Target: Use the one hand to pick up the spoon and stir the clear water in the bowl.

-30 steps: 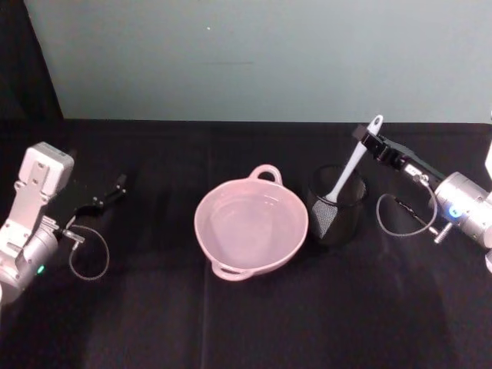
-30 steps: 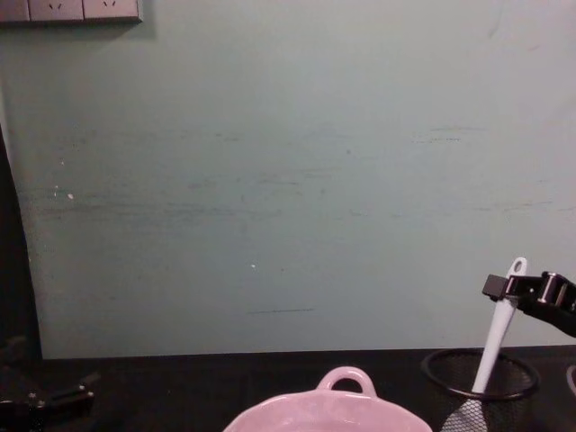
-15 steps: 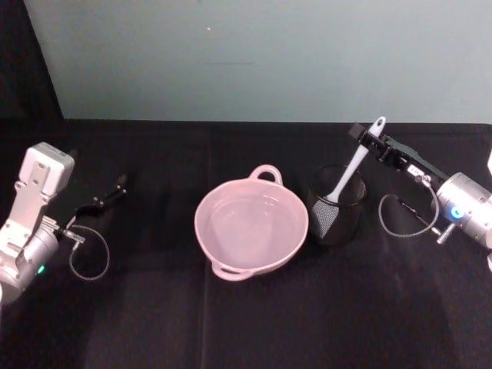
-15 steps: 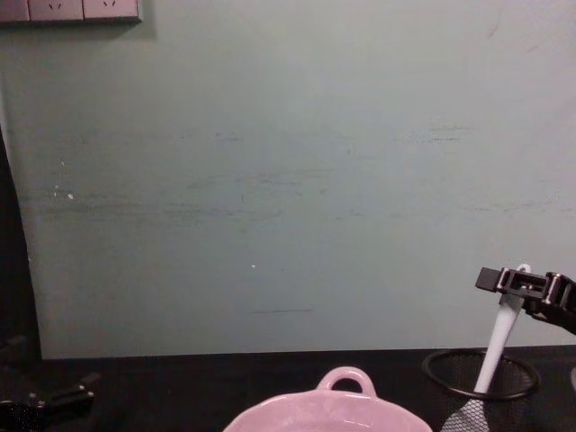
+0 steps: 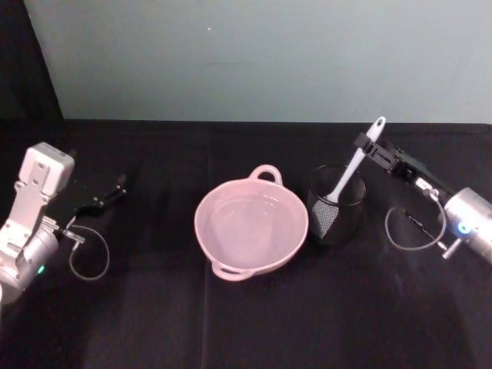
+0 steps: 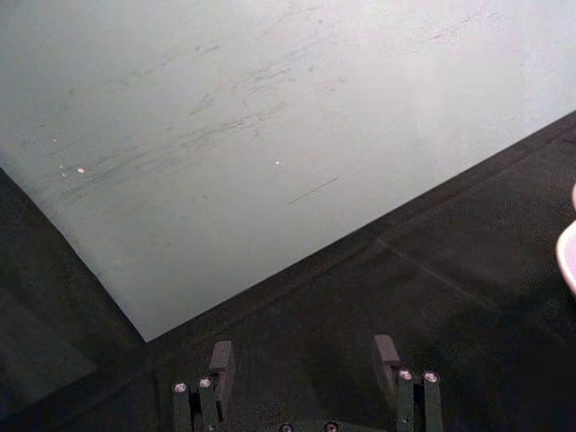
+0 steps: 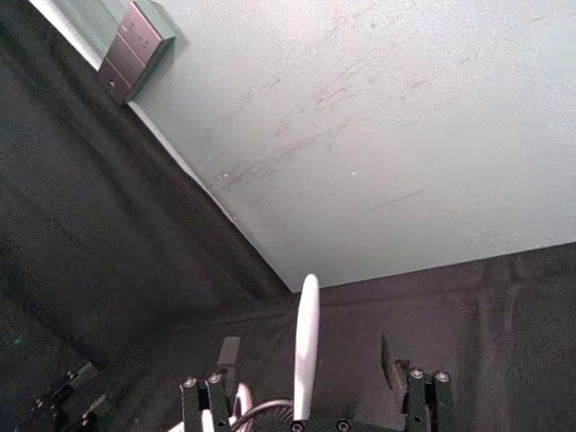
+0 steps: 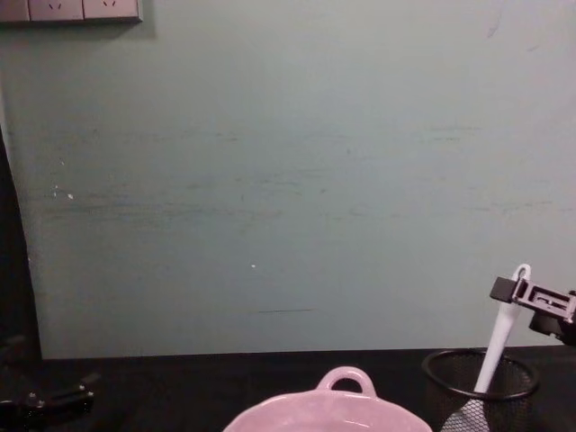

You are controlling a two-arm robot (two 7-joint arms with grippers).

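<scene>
straddling spoon (image 5: 355,164) handle, right tool (image 5: 364,144) wide open.

Black mesh cup (image 5: 336,215) on black tablecloth (image 5: 231,323); teal wall (image 8: 288,180) behind; wall sockets (image 8: 70,10).

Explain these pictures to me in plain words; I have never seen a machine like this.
This is a two-armed robot at a black table. One picture comes from its head looking down, one from its chest looking across, and one from each wrist. On the table stand a pink bowl of water and a black mesh cup with a white spoon leaning in it. The right gripper is up at the spoon's handle, its fingers open on either side, having just let go of it. The left gripper rests open at the table's left, holding nothing.
</scene>
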